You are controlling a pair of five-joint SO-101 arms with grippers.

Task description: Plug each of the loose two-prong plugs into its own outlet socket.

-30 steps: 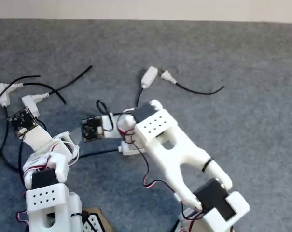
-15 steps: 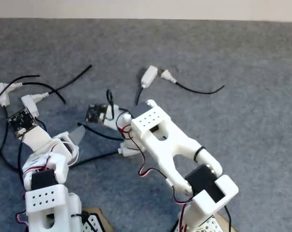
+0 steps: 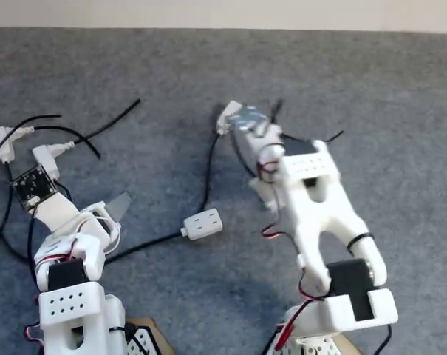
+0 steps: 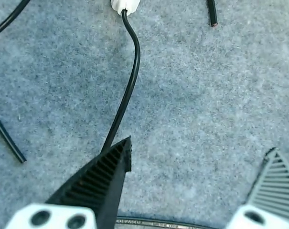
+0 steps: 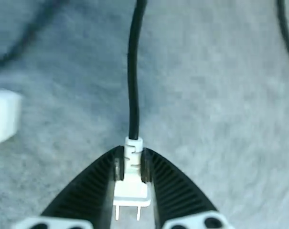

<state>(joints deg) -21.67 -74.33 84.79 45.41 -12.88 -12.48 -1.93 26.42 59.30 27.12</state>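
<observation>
At the lower left, the left tool is hanging released over the grey tabletop. A white outlet socket is lying at the centre. At upper centre, the right tool is grasping a white two-prong plug, just beside a second socket and possibly touching it.

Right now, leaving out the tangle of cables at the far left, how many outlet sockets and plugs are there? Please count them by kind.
Outlet sockets: 2
Two-prong plugs: 2, one held in the right gripper, one lying on the table
Total: 4
</observation>
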